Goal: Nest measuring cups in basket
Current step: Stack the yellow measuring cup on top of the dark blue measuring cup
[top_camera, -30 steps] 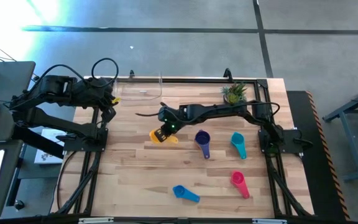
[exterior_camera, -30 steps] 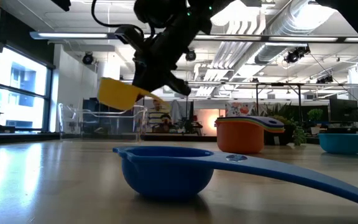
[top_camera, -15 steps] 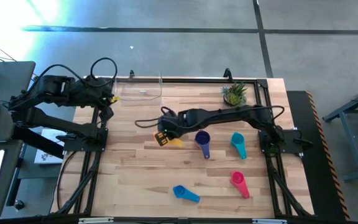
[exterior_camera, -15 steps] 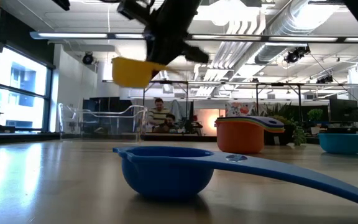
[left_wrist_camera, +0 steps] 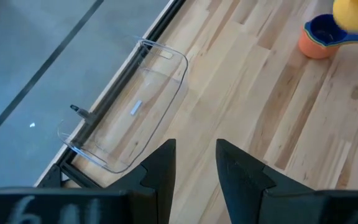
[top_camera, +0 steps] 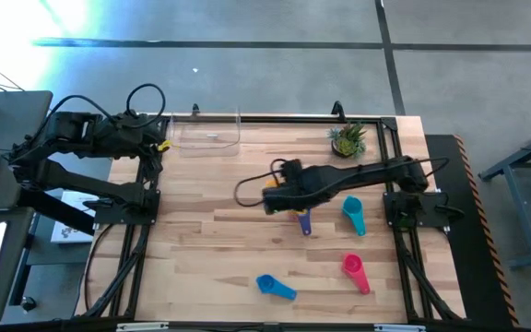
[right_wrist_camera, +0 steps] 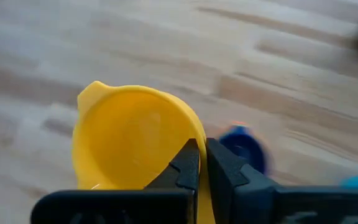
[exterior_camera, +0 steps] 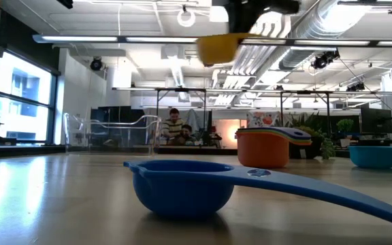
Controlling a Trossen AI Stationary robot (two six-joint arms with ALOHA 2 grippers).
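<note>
- The right gripper (right_wrist_camera: 202, 163) is holding its jaws clamped on the yellow cup (right_wrist_camera: 135, 144), carrying it high above the bench (top_camera: 201, 249), over the nested stack of cups (exterior_camera: 272, 146).
- The teal cup (top_camera: 353, 214), pink cup (top_camera: 355, 270) and blue cup (top_camera: 274, 286) are lying apart on the wood.
- The clear basket (top_camera: 206, 135) is sitting at the far edge.
- The left gripper (left_wrist_camera: 192, 165) is waiting near the basket, jaws slightly apart.
</note>
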